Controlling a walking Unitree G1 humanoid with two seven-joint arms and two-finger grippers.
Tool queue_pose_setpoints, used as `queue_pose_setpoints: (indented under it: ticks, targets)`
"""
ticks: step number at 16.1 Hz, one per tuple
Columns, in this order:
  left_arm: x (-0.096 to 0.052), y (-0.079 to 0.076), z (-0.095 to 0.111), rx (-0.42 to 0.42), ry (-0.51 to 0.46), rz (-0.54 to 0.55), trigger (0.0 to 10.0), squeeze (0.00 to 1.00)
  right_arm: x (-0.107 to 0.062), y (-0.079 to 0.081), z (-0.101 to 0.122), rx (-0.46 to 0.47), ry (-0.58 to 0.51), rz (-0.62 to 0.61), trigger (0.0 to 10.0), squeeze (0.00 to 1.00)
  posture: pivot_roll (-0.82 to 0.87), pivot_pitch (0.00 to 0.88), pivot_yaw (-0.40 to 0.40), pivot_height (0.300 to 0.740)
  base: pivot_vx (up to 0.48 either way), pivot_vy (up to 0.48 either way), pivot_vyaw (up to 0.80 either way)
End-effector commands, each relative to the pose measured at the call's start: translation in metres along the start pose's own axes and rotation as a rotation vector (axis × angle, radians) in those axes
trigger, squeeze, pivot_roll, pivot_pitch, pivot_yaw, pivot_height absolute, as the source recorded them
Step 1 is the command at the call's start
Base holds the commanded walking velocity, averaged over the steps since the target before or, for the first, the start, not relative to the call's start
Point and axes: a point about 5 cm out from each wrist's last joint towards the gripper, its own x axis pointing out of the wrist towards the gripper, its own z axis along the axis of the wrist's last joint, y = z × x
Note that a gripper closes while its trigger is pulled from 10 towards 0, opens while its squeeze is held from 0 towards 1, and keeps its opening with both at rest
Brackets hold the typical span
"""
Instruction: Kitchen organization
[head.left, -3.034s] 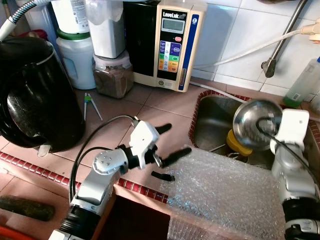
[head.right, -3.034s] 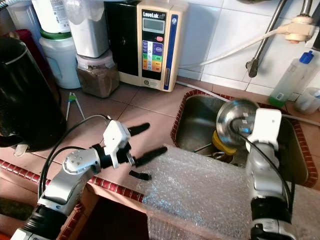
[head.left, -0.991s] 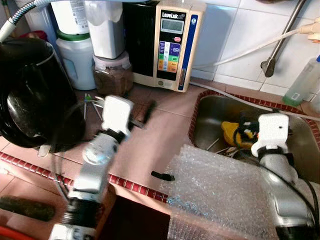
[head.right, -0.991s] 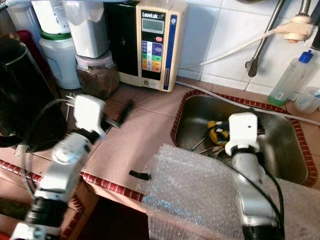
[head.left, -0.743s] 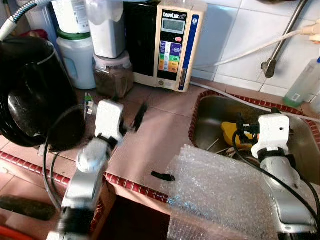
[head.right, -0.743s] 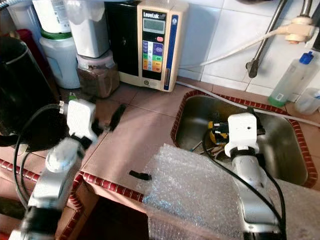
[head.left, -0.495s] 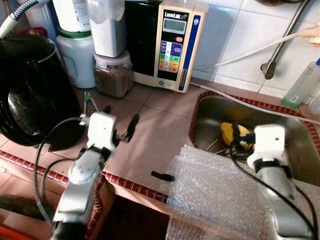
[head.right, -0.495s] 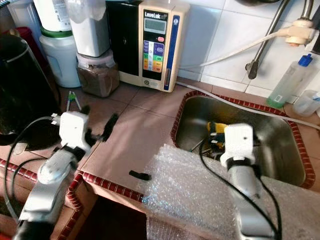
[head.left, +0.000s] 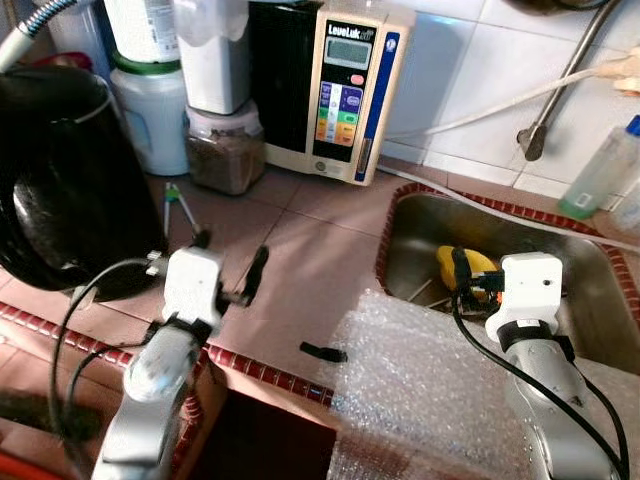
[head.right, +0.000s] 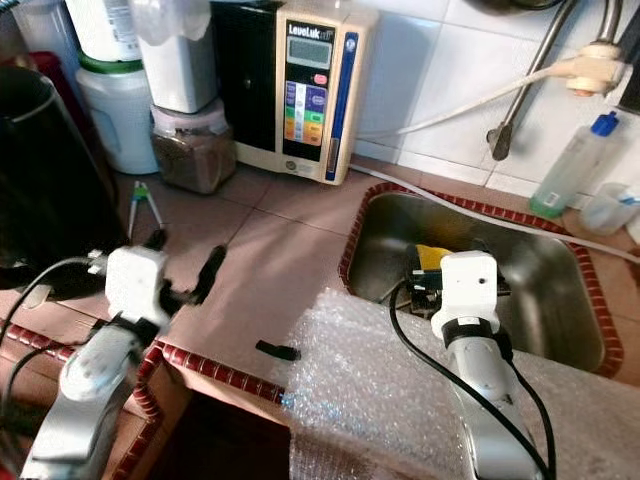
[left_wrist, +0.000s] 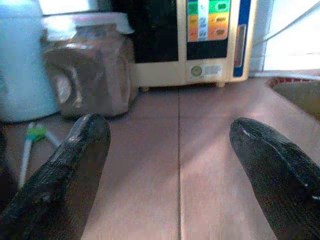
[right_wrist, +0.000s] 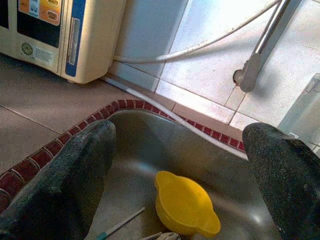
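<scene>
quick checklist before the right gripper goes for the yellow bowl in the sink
1. Right gripper open: ok, fingers wide apart.
2. Right gripper holding nothing: ok.
3. Yellow bowl in sight between the fingers: ok, it lies below in the sink.
4. Bowl free of clutter: not ok, utensils lie beside it.
5. Left gripper out of the way: ok, open over the counter.
6. Bubble wrap overlapping the sink's near edge: cannot tell if it hinders.

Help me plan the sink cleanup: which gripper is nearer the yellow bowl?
Right. The right gripper hangs open at the sink's near edge, just above the yellow bowl; the left gripper is open over the counter tiles, well off to the left.
</scene>
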Motion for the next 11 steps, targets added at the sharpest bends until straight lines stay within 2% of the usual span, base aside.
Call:
queue_pose_setpoints:
  ticks: [1,3,7,11]
  targets:
    - [-0.002,0.006,0.009,0.012,-0.022,0.014,10.0,0.00,-0.002,-0.006,0.004,-0.008,-0.012,-0.004,10.0,0.94,0.10,0.000,-0.097,0.740,0.000,0.000,0.00]
    - [-0.005,0.010,0.014,0.034,-0.029,0.025,10.0,0.00,-0.001,-0.006,0.003,-0.012,-0.007,0.000,10.0,0.95,0.10,0.000,-0.094,0.740,0.000,0.000,0.32]
    - [0.000,0.002,0.018,0.033,-0.035,-0.001,10.0,0.00,0.001,0.002,0.004,0.003,-0.005,0.009,10.0,0.94,0.11,0.000,-0.090,0.740,0.000,0.000,0.72]
    - [0.005,-0.004,0.020,0.030,-0.033,-0.042,10.0,0.00,0.001,0.003,0.001,0.016,0.005,0.007,10.0,0.93,0.10,0.000,-0.082,0.740,0.000,0.000,0.00]
